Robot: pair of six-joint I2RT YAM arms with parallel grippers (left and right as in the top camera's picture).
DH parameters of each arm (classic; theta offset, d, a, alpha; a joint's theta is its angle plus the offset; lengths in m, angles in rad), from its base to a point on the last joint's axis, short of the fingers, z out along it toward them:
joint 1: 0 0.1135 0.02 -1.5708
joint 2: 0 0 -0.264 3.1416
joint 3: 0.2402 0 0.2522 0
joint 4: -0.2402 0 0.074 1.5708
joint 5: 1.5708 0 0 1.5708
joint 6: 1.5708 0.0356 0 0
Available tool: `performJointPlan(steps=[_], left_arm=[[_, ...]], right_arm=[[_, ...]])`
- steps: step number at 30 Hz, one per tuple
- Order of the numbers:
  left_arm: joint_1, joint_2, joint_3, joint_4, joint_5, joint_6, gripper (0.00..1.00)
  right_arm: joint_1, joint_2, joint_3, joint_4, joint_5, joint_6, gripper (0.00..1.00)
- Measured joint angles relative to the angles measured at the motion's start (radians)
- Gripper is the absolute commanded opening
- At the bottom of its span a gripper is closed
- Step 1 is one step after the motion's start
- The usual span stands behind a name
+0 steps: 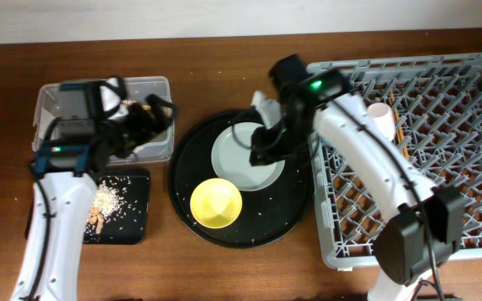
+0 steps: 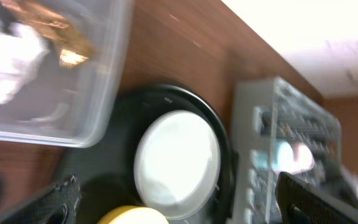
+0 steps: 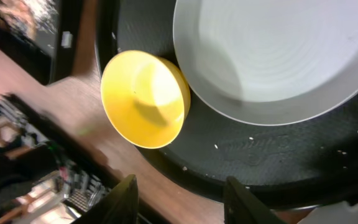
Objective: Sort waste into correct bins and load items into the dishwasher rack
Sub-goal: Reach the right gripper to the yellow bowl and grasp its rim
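Right now your right end effector (image 3: 179, 188) moves well above the round black tray (image 3: 278, 155), its two fingers apart and gripping nothing. The pale plate (image 3: 272, 56) lies flat on that tray directly ahead of the fingers, and the small yellow bowl (image 3: 143, 99) sits touching the plate's edge, tilted a little toward the tray's lip.

Expect the plate to be stiff, smooth and breakable, and probably slippery under the pads. As it lies flat, your only real hold is the rim, so pinch it where the edge lifts off the tray. The bowl looks light; one finger inside and one outside its wall should do.

Your left end effector (image 2: 176, 202) is also spread open and empty, hovering above the clear tub (image 1: 141, 81). That tub holds the white tissue (image 2: 5, 62) and the shiny wrapper (image 2: 67, 43). Next to it on the surface (image 1: 224, 58), the shallow black tray (image 1: 136, 180) carries rice grains (image 1: 107, 201) and brown scraps (image 1: 96, 221). The grey dishwasher rack (image 1: 475, 125) already has a pink cup (image 1: 383, 115) toward its far side.
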Motion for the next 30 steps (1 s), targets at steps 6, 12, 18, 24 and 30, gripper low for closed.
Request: performJointPlan(steps=[6, 12, 18, 24, 30], left_arm=[[0.184, 0.0, 0.0, -0.105, 0.0, 0.0, 0.99], [0.184, 0.0, 0.0, -0.105, 0.0, 0.0, 0.99], [0.184, 0.0, 0.0, -0.105, 0.0, 0.0, 0.99], [0.184, 0.0, 0.0, -0.105, 0.0, 0.0, 0.99], [0.184, 0.0, 0.0, -0.105, 0.0, 0.0, 0.99]], right_arm=[[0.16, -0.003, -0.107, 0.147, 0.069, 0.092, 0.44], [0.373, -0.006, -0.203, 0.322, 0.114, 0.107, 0.45], [0.536, -0.007, -0.282, 0.502, 0.281, 0.108, 0.48], [0.55, 0.008, -0.413, 0.654, 0.369, 0.108, 0.29], [0.55, 0.021, -0.429, 0.65, 0.386, 0.108, 0.16]])
